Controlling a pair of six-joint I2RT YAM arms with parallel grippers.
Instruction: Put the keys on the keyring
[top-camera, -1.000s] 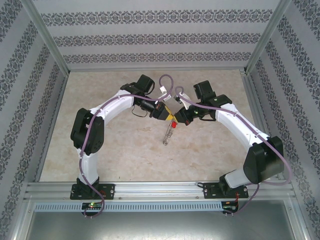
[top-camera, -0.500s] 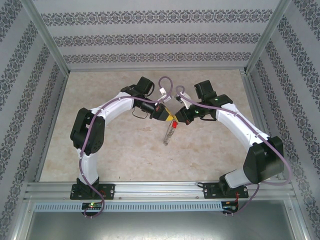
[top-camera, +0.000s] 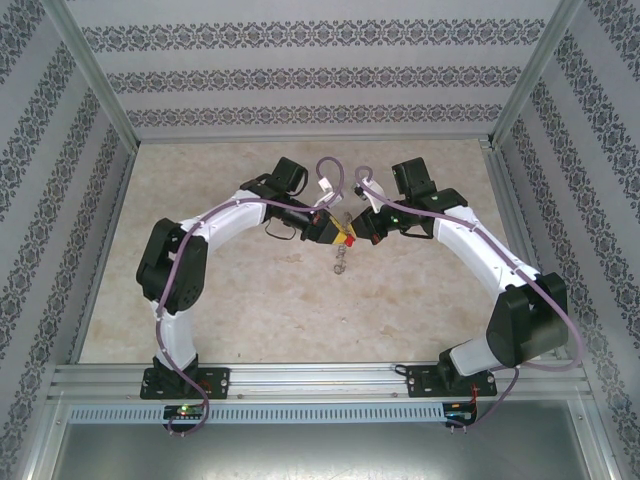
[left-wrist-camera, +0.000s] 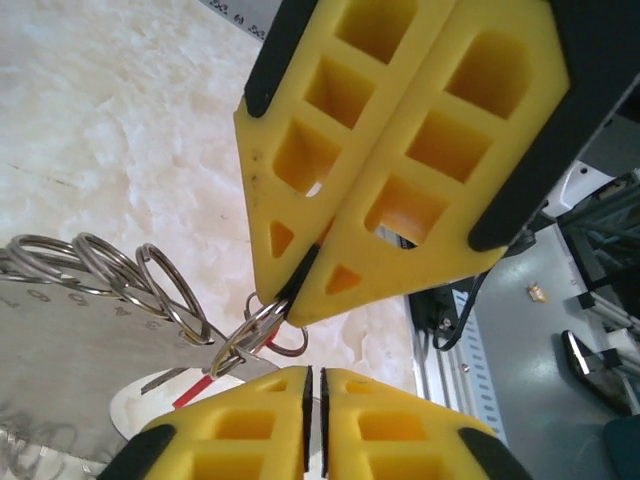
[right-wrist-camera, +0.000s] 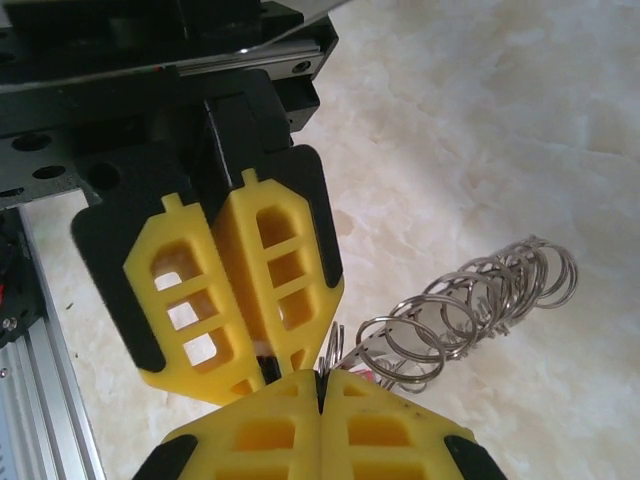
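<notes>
Above mid-table my two grippers meet tip to tip. The keyring (top-camera: 342, 262) hangs just below them, a flat grey plate (left-wrist-camera: 90, 340) threaded with several small silvery rings (right-wrist-camera: 480, 295). My right gripper (right-wrist-camera: 320, 378) is shut on one small ring at the plate's near end. My left gripper (left-wrist-camera: 315, 375) is slightly open, and the plate's edge runs into its gap. The key (left-wrist-camera: 195, 387) shows as a red sliver under the plate beside the fingertips, and as a red spot (top-camera: 351, 240) between the two tips. I cannot tell what holds it.
Patterned walls and metal posts (top-camera: 100, 90) enclose the beige marbled table (top-camera: 240, 310) on three sides. An aluminium rail (top-camera: 320, 380) carrying both arm bases runs along the near edge. Purple cables (top-camera: 330, 165) loop above the wrists.
The right gripper has shifted slightly toward the far side and the two have stayed together. The hanging keyring has swung up and now looks about half as long from above.
</notes>
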